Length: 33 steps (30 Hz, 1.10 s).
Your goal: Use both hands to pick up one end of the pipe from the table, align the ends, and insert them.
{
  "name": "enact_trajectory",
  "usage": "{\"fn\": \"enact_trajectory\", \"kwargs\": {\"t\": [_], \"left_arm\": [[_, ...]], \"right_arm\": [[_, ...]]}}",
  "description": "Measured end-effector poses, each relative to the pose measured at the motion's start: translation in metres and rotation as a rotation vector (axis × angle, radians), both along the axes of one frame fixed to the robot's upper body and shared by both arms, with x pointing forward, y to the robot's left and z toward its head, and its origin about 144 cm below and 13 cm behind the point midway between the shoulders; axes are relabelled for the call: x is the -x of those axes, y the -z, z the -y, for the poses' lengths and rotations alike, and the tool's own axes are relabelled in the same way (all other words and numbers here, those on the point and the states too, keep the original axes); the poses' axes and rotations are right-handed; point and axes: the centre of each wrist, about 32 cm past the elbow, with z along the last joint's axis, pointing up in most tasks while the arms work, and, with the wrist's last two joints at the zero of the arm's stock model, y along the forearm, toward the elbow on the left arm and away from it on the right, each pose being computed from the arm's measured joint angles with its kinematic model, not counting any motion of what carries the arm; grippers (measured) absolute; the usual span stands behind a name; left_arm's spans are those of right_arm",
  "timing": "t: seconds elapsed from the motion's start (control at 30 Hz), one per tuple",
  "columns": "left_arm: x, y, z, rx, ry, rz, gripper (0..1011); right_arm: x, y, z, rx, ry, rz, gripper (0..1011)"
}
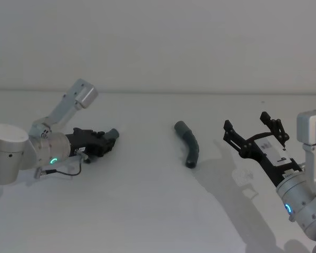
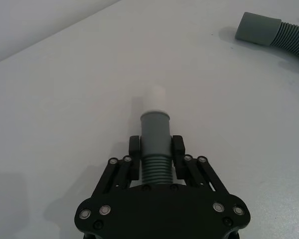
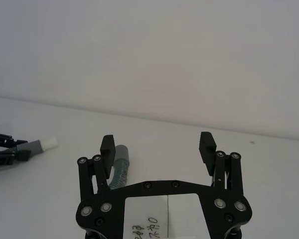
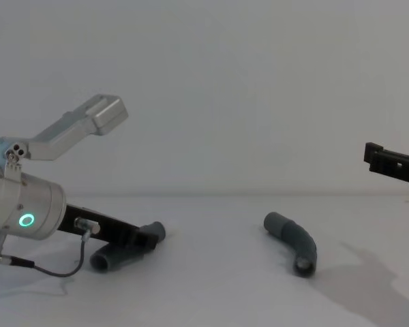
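pipe piece (image 2: 154, 124) tight in left gripper (image 2: 156, 145); right gripper (image 3: 157, 143) agape

Pipe (image 2: 155, 130) dk grey w/ ribbed mid; tip (image 2: 154, 97) white; table (image 2: 65, 124) matte white.

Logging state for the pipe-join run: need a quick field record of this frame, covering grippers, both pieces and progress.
left gripper: shut on white-tipped piece, low at the robot's left
white-tipped piece: gripped on the cuff where it meets the ribs, tip free ahead of the fingers
right gripper: open, empty, raised at the right
plain piece: lying mid-table, untouched
ends: apart, not joined
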Motion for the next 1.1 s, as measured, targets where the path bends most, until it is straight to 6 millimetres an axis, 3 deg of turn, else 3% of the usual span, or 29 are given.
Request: {"fn": "enact_trajectory", "kwargs": {"t": [0.07, 0.73, 1.1], "left_arm": [[-0.0001, 0.0000, 0.0001, 0.000, 0.000, 0.000, 354], [-0.0005, 0.0001, 0.0004, -0.001, -0.001, -0.002, 353], [-0.0005, 0.0001, 0.0004, 0.000, -0.001, -0.002, 353]], "right_arm": [[0.0000, 0.0000, 0.0000, 0.000, 0.000, 0.000, 1001], [-0.0003, 0.0003, 0.0001, 0.006, -0.008, -0.004, 1001], [-0.0064, -0.0027, 0.0029, 0.088, -0.098, -0.077, 1001]]}}
